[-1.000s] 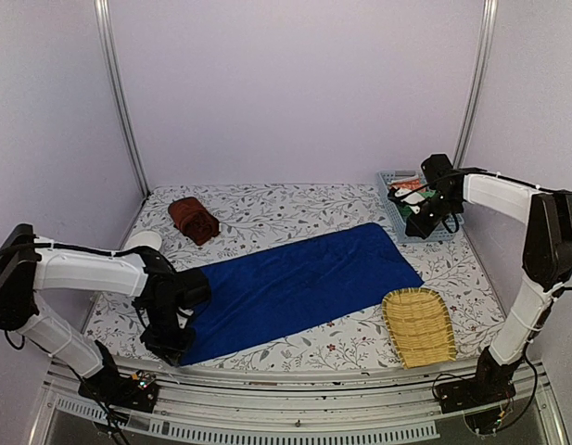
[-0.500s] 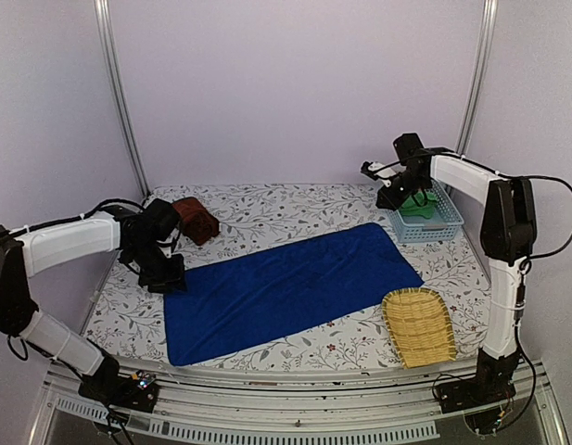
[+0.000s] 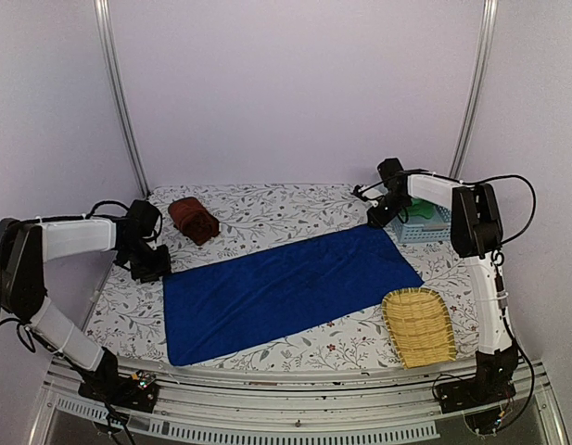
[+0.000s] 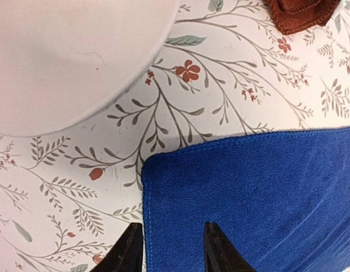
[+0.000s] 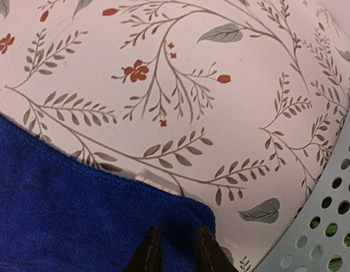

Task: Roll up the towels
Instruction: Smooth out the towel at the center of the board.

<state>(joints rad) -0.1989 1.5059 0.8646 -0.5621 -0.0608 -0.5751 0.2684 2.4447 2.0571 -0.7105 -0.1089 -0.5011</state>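
We find the blue towel (image 3: 290, 287) spread flat across the middle of the table (image 3: 267, 209); the reddish-brown towel (image 3: 194, 219) sits bundled near the far left corner. The left gripper (image 4: 172, 252) hangs with jaws parted above the blue towel's far left corner, holding nothing. The right gripper (image 5: 176, 252), jaws narrowly parted, is over its far right corner, nothing pinched.

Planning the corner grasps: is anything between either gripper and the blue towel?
Nothing visible. The left gripper sits right above the blue towel's far left corner, the right gripper above its far right one, jaws apart. The white cup and basket lie beside them, not between.
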